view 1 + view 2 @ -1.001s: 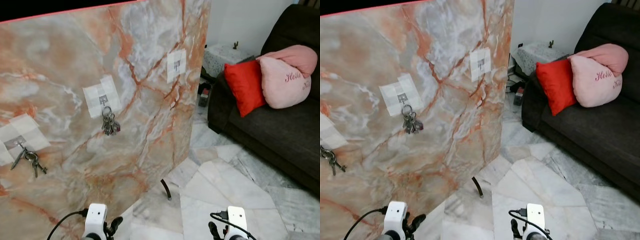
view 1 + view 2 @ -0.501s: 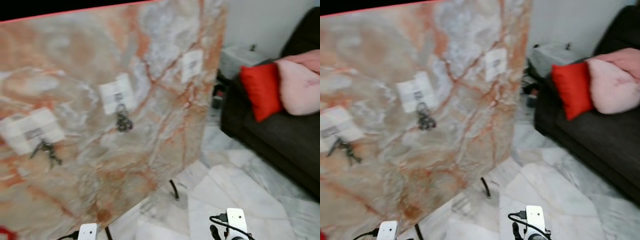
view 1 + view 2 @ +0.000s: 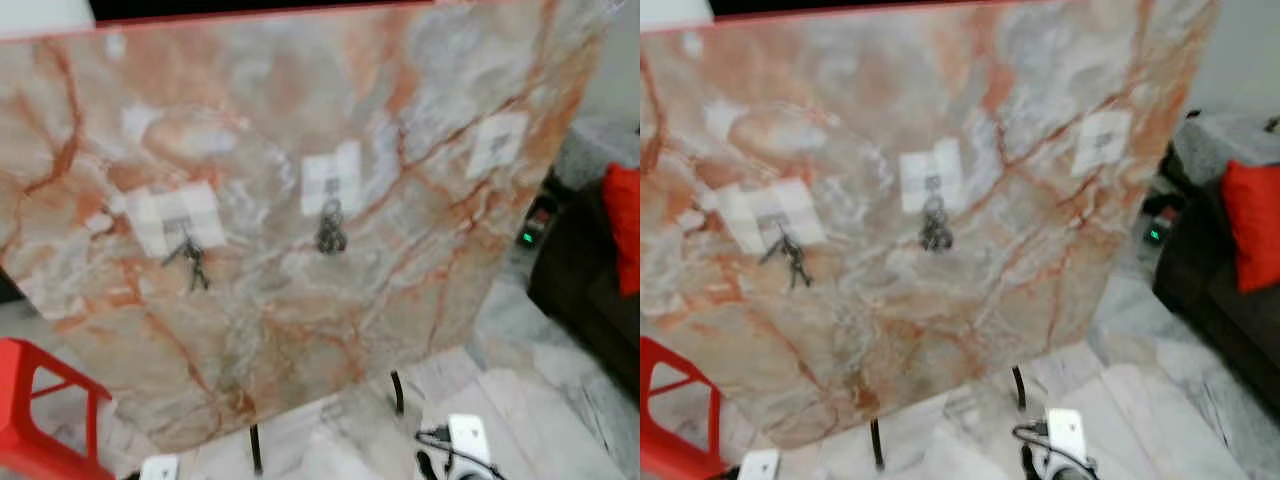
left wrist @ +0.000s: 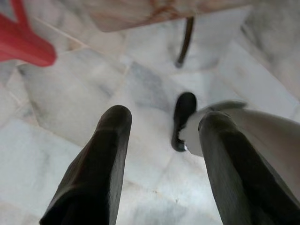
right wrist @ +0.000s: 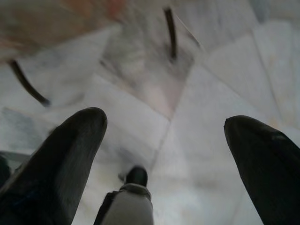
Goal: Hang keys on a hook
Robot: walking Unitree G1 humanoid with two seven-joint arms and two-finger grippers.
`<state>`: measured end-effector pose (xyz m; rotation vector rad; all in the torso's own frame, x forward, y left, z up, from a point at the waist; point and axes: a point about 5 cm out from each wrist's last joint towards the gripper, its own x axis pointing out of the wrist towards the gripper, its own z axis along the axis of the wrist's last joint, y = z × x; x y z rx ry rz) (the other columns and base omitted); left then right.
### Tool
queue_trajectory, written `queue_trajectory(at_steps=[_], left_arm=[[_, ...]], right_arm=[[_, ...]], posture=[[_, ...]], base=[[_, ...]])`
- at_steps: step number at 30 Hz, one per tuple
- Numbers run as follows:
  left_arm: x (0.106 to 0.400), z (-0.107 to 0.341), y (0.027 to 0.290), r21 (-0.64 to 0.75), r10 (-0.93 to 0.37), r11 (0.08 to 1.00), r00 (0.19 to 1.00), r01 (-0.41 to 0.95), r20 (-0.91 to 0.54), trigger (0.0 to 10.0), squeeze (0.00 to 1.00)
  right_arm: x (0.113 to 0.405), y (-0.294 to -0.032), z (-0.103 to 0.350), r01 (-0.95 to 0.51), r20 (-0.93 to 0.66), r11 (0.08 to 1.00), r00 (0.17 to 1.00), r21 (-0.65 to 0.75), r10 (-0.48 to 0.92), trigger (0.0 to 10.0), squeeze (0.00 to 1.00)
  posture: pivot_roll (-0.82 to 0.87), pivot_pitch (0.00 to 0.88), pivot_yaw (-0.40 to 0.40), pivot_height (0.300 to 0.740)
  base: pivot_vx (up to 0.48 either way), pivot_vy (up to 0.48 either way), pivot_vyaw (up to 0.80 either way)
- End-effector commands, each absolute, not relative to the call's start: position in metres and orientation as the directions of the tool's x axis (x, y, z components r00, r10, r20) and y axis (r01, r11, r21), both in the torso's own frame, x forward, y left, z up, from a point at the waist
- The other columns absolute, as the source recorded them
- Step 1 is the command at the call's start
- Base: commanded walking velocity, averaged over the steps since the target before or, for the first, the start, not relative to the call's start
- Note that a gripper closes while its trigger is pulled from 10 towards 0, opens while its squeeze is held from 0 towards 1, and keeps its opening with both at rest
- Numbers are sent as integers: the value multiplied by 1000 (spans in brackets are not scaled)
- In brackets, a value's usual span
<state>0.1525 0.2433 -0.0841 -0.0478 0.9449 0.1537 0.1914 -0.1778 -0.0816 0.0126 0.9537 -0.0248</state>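
I judge the hanging not yet done: on the marble board [image 3: 300,300], only two key bunches [image 3: 330,232] hang from taped hooks [image 3: 331,182]. Since a second ago my view has swung left, revealing a red stool [image 3: 40,420]. Left gripper [image 4: 161,140] and right gripper [image 5: 164,136] hang open, empty; next I turn further left.

Before me stands a big marbled board [image 3: 300,250], orange veins running through grey and cream, red along its top edge, propped on thin dark legs [image 3: 397,392]. The floor [image 3: 560,400] under me is pale marble in large irregular slabs with grey joints. At my left sits a red plastic stool [image 3: 40,420]. To my right is a dark sofa [image 3: 590,300] with a red cushion [image 3: 625,225] on it, and beyond it a light wall [image 3: 1250,50]. A small green light [image 3: 527,237] glows low beside the sofa. Everything is blurred.
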Motion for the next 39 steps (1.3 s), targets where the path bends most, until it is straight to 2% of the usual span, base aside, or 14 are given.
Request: queue_trajectory(at_steps=[1, 14, 18, 39], left_arm=[[151, -86, 237, 9, 89, 990, 569, -142, -817, 10000, 0], [153, -90, 222, -20, 56, 991, 561, -130, -826, 10000, 0], [154, -89, 222, -30, 53, 990, 563, -138, -824, 10000, 0], [155, -89, 220, -59, 51, 983, 570, -173, -820, 10000, 0]], right_arm=[[189, -186, -82, 36, -822, 999, 569, -18, -36, 10000, 0], [194, -187, -80, 44, -817, 999, 576, -17, -39, 10000, 0], [193, -187, -80, 61, -818, 998, 575, -4, -38, 10000, 0], [195, -187, -79, 63, -811, 998, 584, 3, -34, 10000, 0]], posture=[[31, 0, -45, 740], [15, 0, -53, 740], [14, 0, -52, 740], [3, 0, -52, 740]], base=[[0, 0, 800], [0, 0, 800], [0, 0, 0], [0, 470, 0]])
